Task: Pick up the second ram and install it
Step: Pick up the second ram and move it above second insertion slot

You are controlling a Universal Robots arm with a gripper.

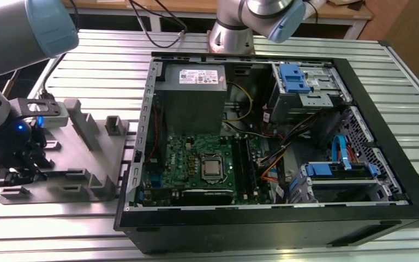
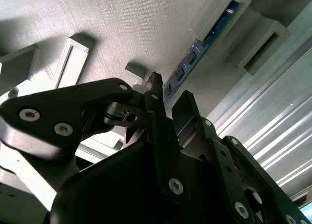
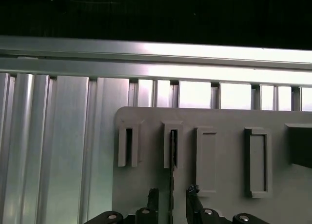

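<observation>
Ribbed aluminium tabletop (image 3: 58,151); grey holder tray (image 3: 229,119) holds second ram (image 3: 172,155) on edge for pinching; end effector (image 3: 172,199) fingers apart, straddling it, gripping nothing.

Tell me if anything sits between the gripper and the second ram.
Nothing visible does. In the first wrist view the open gripper straddles the second ram, standing on edge in the grey holder tray.

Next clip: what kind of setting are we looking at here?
Probably a robotics lab or test cell for computer assembly: an open desktop computer case lies on a slotted aluminium table, a grey holder tray sits beside it, and a robot arm reaches over that tray.
</observation>
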